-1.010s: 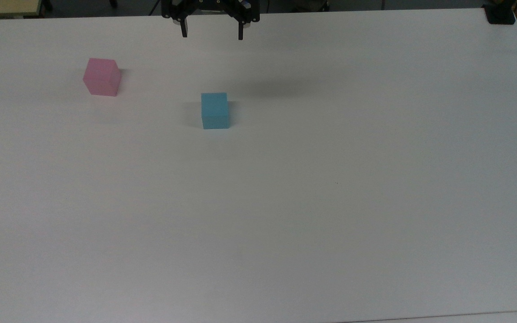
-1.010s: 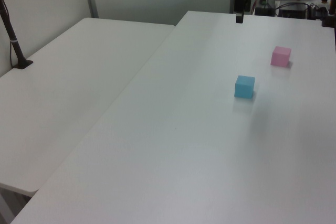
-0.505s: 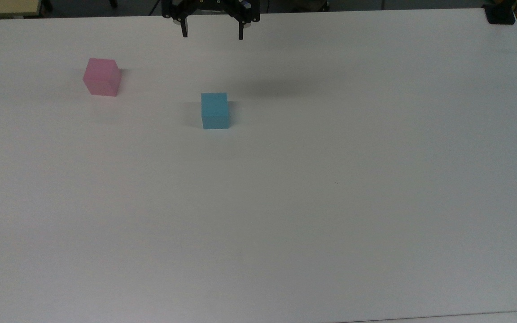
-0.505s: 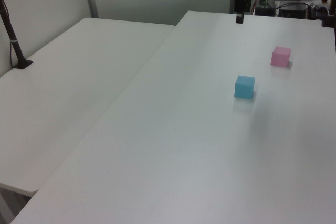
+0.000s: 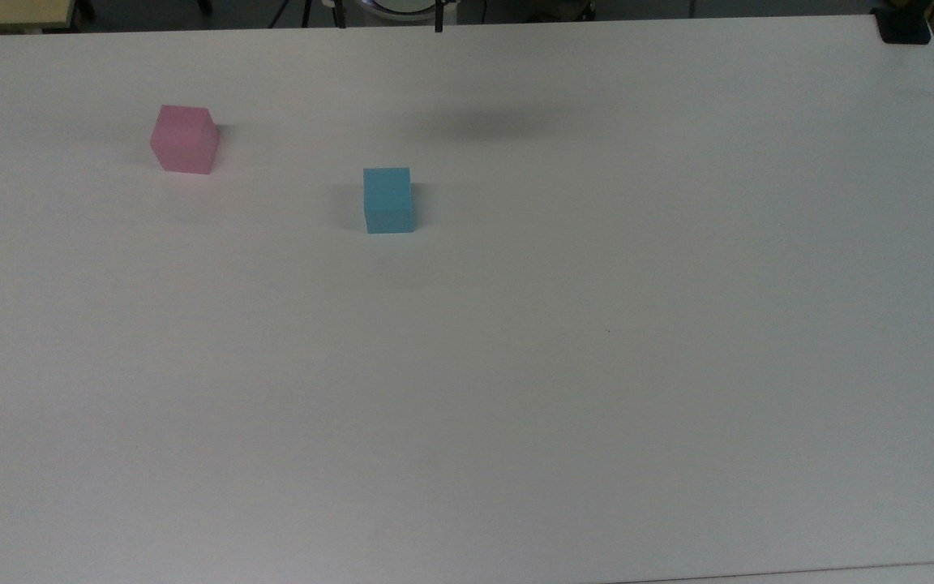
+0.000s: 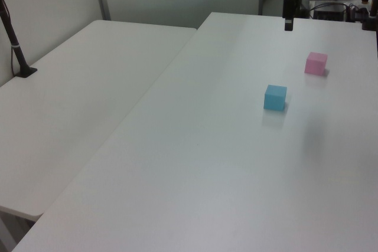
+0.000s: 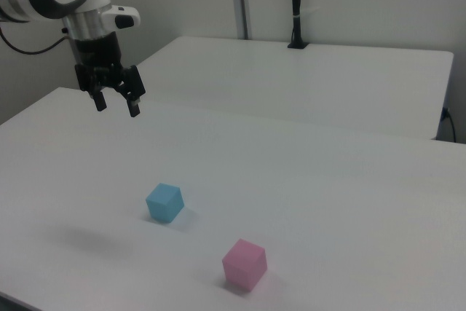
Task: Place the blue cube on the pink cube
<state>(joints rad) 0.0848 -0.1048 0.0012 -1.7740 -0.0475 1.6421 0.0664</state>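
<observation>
Blue cube [image 5: 388,199] seen resting on white table [image 5: 597,365], toward far edge in top view, nearer middle of table's width. Pink cube [image 5: 184,139] seated on table toward top view's left, well apart from blue cube, closer to far edge. Both cubes untouched.

Gripper [image 7: 116,102] held in air above table near its edge, well clear of both cubes; fingers [image 7: 134,107] spread apart, nothing between them.
</observation>
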